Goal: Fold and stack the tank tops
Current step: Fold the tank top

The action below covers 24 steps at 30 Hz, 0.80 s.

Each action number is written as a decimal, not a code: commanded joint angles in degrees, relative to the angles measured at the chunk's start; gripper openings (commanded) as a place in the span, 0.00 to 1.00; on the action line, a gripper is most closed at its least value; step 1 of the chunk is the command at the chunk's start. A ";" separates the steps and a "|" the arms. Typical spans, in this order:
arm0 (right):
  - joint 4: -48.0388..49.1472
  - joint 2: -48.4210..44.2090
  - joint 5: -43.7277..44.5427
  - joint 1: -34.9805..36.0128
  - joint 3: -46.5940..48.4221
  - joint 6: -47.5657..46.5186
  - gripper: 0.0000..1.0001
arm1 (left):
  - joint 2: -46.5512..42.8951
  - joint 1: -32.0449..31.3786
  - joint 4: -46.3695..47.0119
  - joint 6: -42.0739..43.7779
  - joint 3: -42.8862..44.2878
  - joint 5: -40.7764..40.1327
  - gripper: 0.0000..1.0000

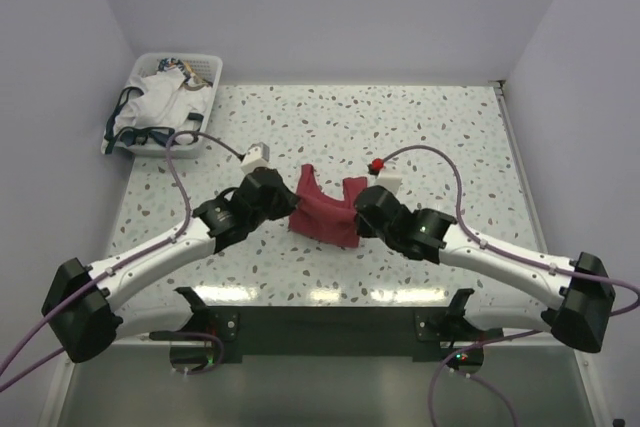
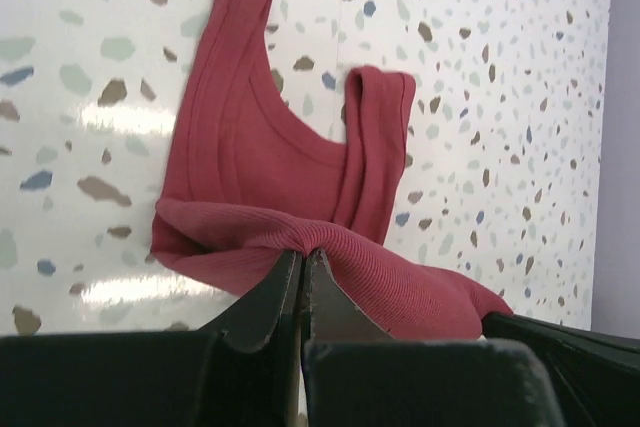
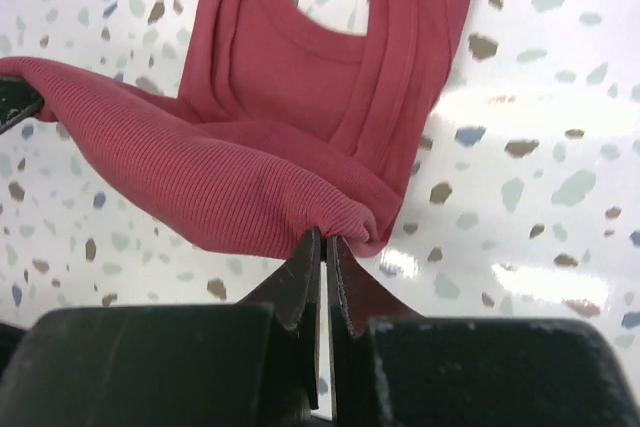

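Dark red tank top (image 1: 325, 212) lies on the speckled surface (image 1: 420, 127); left jaws and right jaws are both closed on its raised near edge.

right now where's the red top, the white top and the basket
red top (image 1: 325, 215): top view, middle of its body
white top (image 1: 150, 105): top view, its bunched white cloth
basket (image 1: 210, 92): top view, its right wall

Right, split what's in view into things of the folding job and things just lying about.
Job: dark red tank top, pinched by left tool and right tool; white tank top, in the basket.
Lying about: the basket itself; speckled table; purple cables.
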 commanded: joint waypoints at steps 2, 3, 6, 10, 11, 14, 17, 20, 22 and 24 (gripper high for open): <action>6.25 5.23 -7.18 -9.62 6.12 -7.94 0.00 | 6.55 6.17 10.54 5.91 6.37 6.01 0.00; 6.69 6.65 -8.59 -11.39 7.09 -8.74 0.00 | 8.22 7.40 11.16 6.35 7.51 6.80 0.00; 9.23 12.80 -13.86 -18.25 10.61 -11.82 0.00 | 15.95 11.80 14.32 7.67 12.43 10.58 0.00; 13.89 22.99 -20.37 -26.78 15.00 -13.58 0.00 | 30.86 17.50 18.71 9.43 22.86 15.94 0.00; 14.86 27.62 -22.47 -29.49 17.01 -13.75 0.00 | 33.70 18.39 21.25 10.56 24.99 17.26 0.00; 17.15 35.20 -24.94 -33.02 23.06 -14.81 0.01 | 46.70 21.12 21.29 11.63 36.14 22.36 0.00; 18.74 43.03 -26.79 -34.43 29.22 -15.95 0.09 | 56.82 22.44 23.02 11.46 43.72 25.44 0.00; 16.19 47.70 -25.83 -35.31 34.33 -16.92 0.37 | 61.41 23.50 25.13 10.75 46.71 27.99 0.27; 15.40 47.36 -24.17 -35.84 35.05 -17.09 0.52 | 61.15 24.11 26.11 11.45 47.07 28.00 0.48; 14.87 46.04 -21.80 -36.11 34.70 -17.36 0.60 | 58.97 24.64 27.16 12.68 46.72 27.47 0.58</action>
